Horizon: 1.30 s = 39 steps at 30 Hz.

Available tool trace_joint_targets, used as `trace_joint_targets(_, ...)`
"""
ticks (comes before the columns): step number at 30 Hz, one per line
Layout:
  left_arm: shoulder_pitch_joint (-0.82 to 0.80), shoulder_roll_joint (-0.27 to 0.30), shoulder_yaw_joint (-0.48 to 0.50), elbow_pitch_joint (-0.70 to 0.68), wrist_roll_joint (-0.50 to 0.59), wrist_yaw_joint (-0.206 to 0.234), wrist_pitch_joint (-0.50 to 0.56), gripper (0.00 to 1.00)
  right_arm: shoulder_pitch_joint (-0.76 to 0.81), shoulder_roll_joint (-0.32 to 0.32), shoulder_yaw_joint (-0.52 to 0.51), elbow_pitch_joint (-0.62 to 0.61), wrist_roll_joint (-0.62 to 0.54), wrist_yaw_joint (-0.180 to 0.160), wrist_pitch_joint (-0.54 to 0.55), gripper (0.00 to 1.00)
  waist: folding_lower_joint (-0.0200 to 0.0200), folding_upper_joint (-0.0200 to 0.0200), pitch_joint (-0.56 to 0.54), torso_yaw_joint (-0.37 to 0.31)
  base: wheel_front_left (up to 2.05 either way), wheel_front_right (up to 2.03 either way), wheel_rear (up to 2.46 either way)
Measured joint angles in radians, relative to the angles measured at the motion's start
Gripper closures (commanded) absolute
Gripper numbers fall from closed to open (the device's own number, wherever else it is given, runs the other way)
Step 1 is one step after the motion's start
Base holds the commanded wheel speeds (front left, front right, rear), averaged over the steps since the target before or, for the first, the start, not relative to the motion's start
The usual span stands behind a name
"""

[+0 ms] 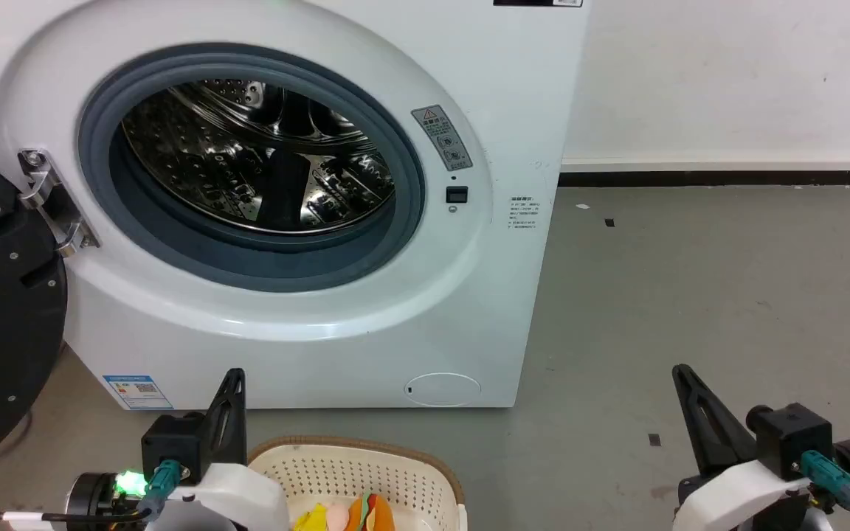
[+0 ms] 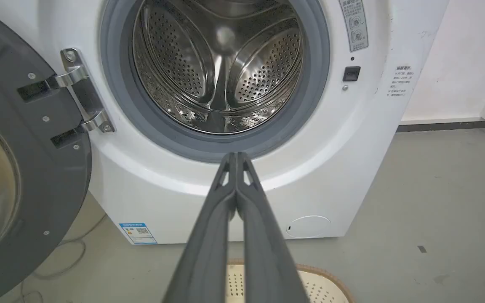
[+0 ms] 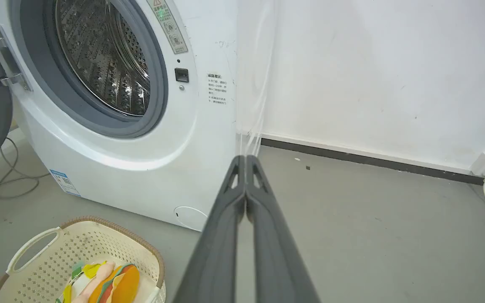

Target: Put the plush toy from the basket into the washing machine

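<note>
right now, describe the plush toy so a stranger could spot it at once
Start at the white washer. On the floor before it sits a cream basket; the toy lies inside, the only soft, colourful thing: pink, yellow and orange.

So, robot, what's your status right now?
Left gripper and right gripper shut, empty. Plush toy in basket. Washing machine door open, nothing blocking.

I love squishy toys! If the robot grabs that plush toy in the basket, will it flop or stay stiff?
Probably floppy: the plush toy lies slumped in the basket. Likely light, being soft cushion-like fabric; unlikely to roll or break.
</note>
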State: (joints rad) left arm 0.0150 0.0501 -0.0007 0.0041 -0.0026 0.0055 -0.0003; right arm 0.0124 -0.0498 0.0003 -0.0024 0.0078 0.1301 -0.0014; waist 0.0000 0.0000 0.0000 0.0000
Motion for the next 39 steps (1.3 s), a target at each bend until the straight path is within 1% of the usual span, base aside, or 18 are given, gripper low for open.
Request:
trace_joint_targets(4,0.000,0.000,0.000,0.000,0.000,0.000,0.000,1.00,0.000,0.000,0.000,0.000,0.000,0.000,0.000,1.00,0.0000,0.0000,0.000,0.000,0.00,0.00,0.00)
trace_joint_targets(5,0.000,0.000,0.000,0.000,0.000,0.000,0.000,0.00,0.000,0.000,0.000,0.000,0.000,0.000,0.000,0.00,0.0000,0.0000,0.000,0.000,0.00,0.00,0.00)
trace_joint_targets(24,0.001,0.000,-0.027,0.008,-0.017,0.010,-0.020,0.00,0.000,0.000,-0.007,0.000,0.022,0.000,-0.019,0.00,0.0000,0.0000,0.008,-0.004,0.00,0.00,0.00)
trace_joint_targets(39,-0.004,0.000,-0.065,0.058,-0.046,0.023,-0.053,0.00,0.000,0.000,-0.018,0.006,0.039,0.000,-0.051,0.00,0.0000,0.0000,0.041,-0.017,0.00,0.00,0.00)
